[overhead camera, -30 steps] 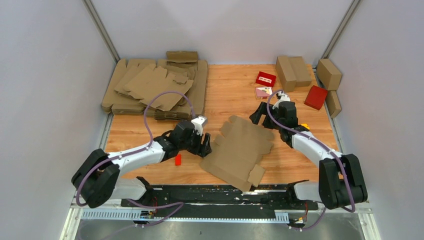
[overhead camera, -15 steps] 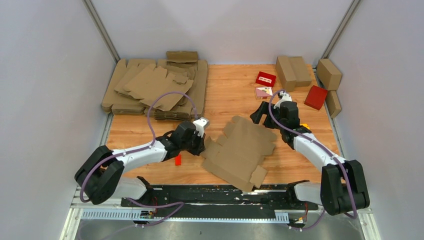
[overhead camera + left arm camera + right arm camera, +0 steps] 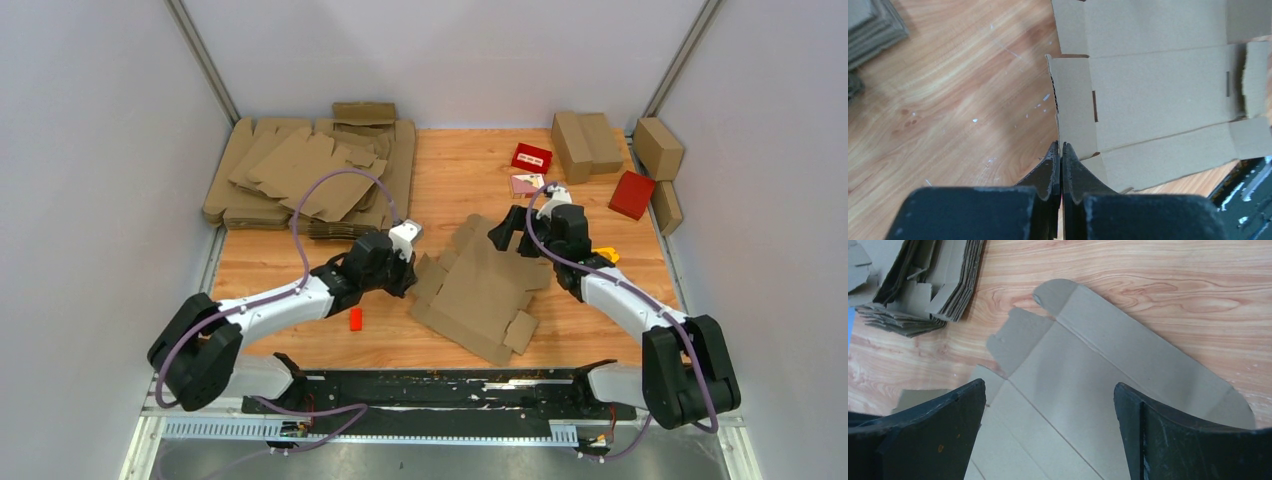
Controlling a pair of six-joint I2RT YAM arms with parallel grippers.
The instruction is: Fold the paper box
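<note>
The paper box (image 3: 480, 290) is a flat brown cut-out sheet with flaps and crease lines, lying mid-table. My left gripper (image 3: 408, 274) is at its left edge. In the left wrist view the left gripper (image 3: 1061, 144) is shut, with the edge of the paper box's (image 3: 1158, 95) side flap running in between the tips. My right gripper (image 3: 510, 232) hangs over the sheet's far right corner. In the right wrist view the right gripper (image 3: 1049, 385) stands wide open above the paper box (image 3: 1088, 385), nothing between its fingers.
A stack of flat cardboard sheets (image 3: 310, 175) fills the back left. Folded brown cartons (image 3: 585, 140) and red boxes (image 3: 632, 193) sit at the back right. A small red piece (image 3: 355, 319) lies near the left arm, a yellow piece (image 3: 608, 254) by the right arm.
My left gripper has closed on the sheet's left flap and shifted it slightly away. My right gripper has stayed over the sheet and opened wider.
</note>
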